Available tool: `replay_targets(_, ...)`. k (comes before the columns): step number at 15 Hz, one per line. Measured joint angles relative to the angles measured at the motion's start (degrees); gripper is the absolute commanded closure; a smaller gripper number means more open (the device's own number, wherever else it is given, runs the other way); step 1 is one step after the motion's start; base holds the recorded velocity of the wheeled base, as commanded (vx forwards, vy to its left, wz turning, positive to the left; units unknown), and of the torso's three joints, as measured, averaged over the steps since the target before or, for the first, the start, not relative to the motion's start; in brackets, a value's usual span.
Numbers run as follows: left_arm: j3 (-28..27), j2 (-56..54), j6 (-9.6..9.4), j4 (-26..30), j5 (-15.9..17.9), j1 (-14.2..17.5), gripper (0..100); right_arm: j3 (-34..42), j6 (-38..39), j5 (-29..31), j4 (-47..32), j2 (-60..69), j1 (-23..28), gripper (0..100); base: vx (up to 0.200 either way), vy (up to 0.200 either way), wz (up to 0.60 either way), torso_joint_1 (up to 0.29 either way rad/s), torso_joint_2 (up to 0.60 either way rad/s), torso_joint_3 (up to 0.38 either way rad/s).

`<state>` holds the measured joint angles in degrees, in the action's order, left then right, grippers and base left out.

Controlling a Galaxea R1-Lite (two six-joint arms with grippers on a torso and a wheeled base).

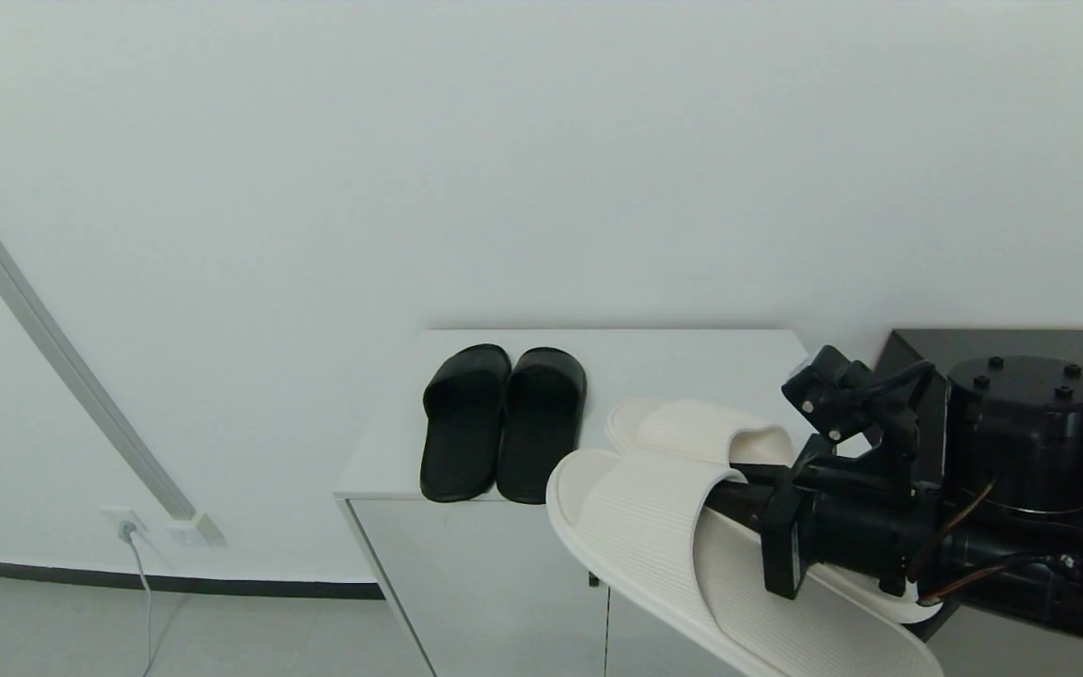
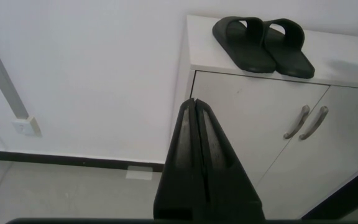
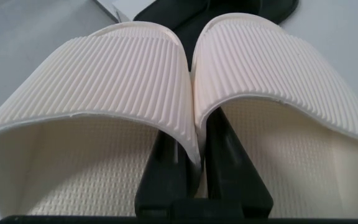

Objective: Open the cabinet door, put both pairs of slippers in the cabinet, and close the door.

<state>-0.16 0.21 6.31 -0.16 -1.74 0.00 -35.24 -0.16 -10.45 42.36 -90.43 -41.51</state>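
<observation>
Two pairs, two places: the black slippers (image 1: 466, 423) lie side by side on top of the cabinet (image 1: 494, 592), long axes running front to back. The white slippers (image 1: 654, 527) hang in front of it on the right gripper (image 3: 199, 163), one of its fingers (image 3: 166, 180) inside each strap, pinching the inner strap walls together. Both doors (image 2: 253, 118) are shut. Their handles (image 2: 297, 121) stand upright, paired at the seam, facing the left gripper (image 2: 195, 107), whose fingers are pressed together on nothing. That free arm looks best placed to pull a door. From the head, the held pair covers the handles; the right fingertips are buried under the straps
</observation>
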Motion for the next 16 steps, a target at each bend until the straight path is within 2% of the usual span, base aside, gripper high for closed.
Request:
replay_targets(5, 0.0, 0.0, 0.00, 0.0, 0.0, 0.0, 100, 0.2, 0.0, -0.1, 0.1, 0.1, -0.2, 100, -0.200, 0.000, 0.00, -0.004, 0.00, 0.006)
replay_targets(16, 0.0, 0.0, -0.02, 0.0, 0.0, 0.0, 100, 0.4, 0.0, -0.4, 0.4, -0.9, -0.2, 100, 0.000, 0.000, 0.00, 0.000, 0.00, 0.000)
